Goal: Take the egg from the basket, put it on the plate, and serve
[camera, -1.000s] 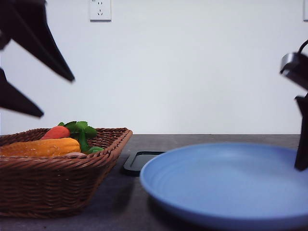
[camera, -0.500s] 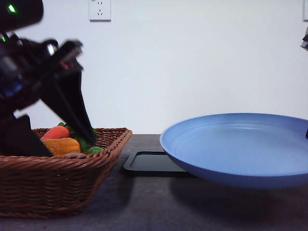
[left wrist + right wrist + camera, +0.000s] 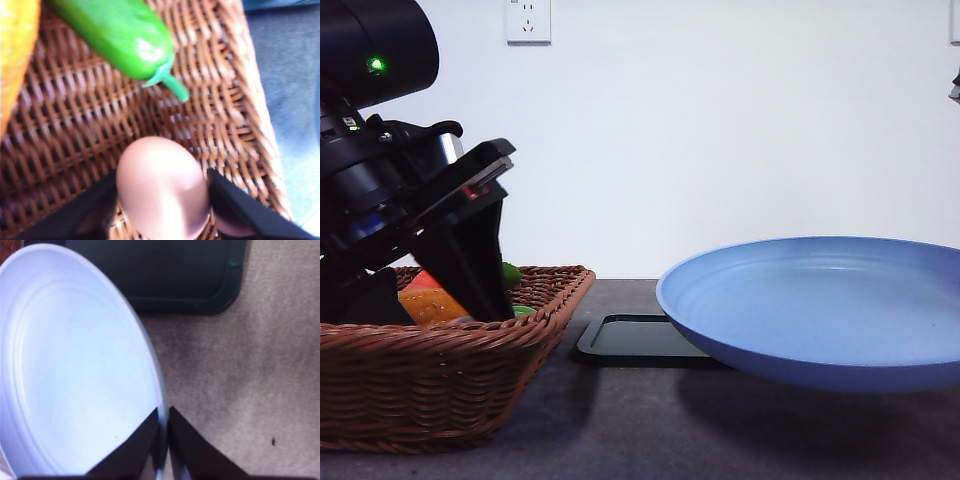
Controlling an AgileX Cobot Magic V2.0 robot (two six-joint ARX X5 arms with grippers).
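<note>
The left gripper sits inside the basket, fingers spread on either side of the egg. The right gripper pinches the plate rim, lifted off the table.

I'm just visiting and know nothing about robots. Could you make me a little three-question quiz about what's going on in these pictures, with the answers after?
1. True or false: the round light-blue plate lies flat on the dark table.
2. In the left wrist view, what sits between the left gripper fingers?
A. the green cucumber-like vegetable
B. the smooth pinkish-brown egg
C. nothing
3. Fill in: the right gripper grips the plate by its ____.

Key
1. False: it is held above the table, a shadow beneath it, in front of the flat black tray.
2. B. The egg is still inside the brown woven wicker basket.
3. Rim.
</note>
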